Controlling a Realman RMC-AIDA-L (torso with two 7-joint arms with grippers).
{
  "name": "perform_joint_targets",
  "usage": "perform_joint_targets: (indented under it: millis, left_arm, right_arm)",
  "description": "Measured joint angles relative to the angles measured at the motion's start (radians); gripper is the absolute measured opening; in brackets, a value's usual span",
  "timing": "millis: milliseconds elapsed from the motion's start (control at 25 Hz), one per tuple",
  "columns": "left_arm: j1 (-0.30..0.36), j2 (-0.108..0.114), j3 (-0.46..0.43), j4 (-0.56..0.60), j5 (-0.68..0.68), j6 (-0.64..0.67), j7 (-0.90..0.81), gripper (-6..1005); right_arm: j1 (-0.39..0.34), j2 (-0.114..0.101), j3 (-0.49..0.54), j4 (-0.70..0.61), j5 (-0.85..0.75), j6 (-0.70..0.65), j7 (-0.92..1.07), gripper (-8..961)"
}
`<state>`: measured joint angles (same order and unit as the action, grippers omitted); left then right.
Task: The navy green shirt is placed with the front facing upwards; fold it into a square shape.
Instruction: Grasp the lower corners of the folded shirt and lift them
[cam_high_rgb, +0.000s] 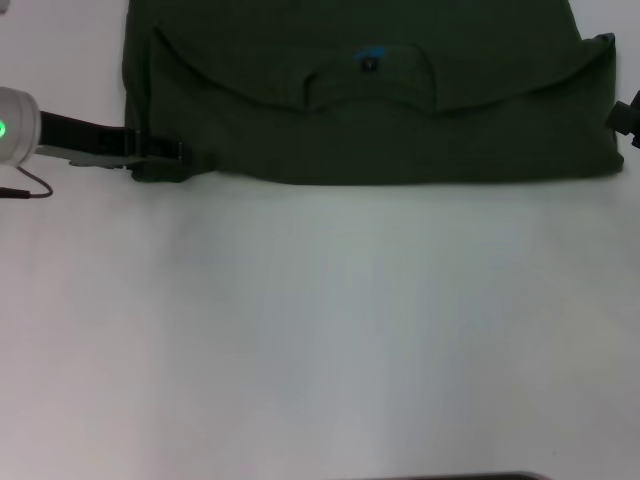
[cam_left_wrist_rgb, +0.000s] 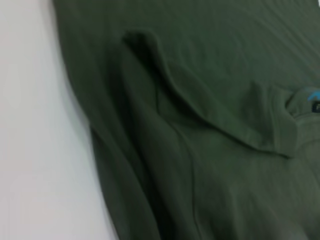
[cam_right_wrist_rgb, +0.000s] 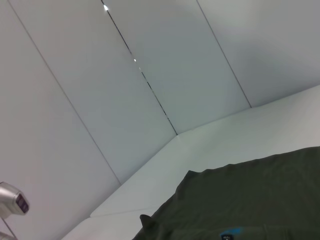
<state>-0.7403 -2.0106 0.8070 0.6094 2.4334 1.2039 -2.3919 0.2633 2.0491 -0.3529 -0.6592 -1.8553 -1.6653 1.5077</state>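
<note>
Navy green shirt (cam_high_rgb: 370, 110) lies folded; left hand (cam_high_rgb: 160, 158) at its corner — grip unclear; right hand (cam_high_rgb: 627, 115) open, raised above the table.

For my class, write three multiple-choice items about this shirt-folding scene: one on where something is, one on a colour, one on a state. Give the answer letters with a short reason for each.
1. Where is the left gripper in the head view?
A. at the shirt's near left corner
B. over the neck label
C. at the table's near edge

2. What colour is the print on the neck label?
A. red
B. teal
C. yellow

3. How does the navy green shirt lie?
A. crumpled in a ball
B. hanging off the table
C. flat, with a folded edge towards the robot

Answers: 1 A, the left gripper sits at the cloth's near left corner on the white table. 2 B, a teal mark shows at the collar. 3 C, the cloth lies flat with a straight near edge; the right gripper is barely in view at its right end.
</note>
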Motion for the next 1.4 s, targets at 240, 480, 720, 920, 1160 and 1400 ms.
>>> perform_joint_targets:
  millis: [240, 480, 720, 920, 1160, 1400]
  left_arm:
    - [-0.006, -0.012, 0.005, -0.005, 0.002, -0.054, 0.000, 803]
    - [-0.010, -0.016, 0.006, -0.004, 0.021, -0.060, -0.007, 801]
    - [-0.018, -0.020, 0.006, -0.006, 0.052, -0.050, -0.016, 800]
    - [-0.027, -0.024, 0.006, -0.007, 0.055, -0.047, -0.021, 799]
    - [-0.032, -0.013, 0.003, 0.002, 0.080, -0.024, -0.059, 742]
    - [-0.028, -0.007, 0.005, 0.006, 0.096, -0.009, -0.065, 549]
  right_arm:
    - [0.002, -0.003, 0.000, 0.008, -0.001, 0.003, 0.000, 764]
    - [0.002, -0.004, 0.000, 0.009, -0.001, 0.001, 0.000, 765]
    - [0.004, -0.005, -0.003, 0.009, -0.001, 0.001, 0.009, 765]
    - [0.005, -0.006, -0.007, 0.009, -0.001, 0.003, 0.010, 765]
    - [0.003, -0.011, -0.008, 0.012, -0.001, 0.004, 0.020, 766]
    - [0.009, -0.012, -0.008, 0.013, -0.002, 0.008, 0.030, 766]
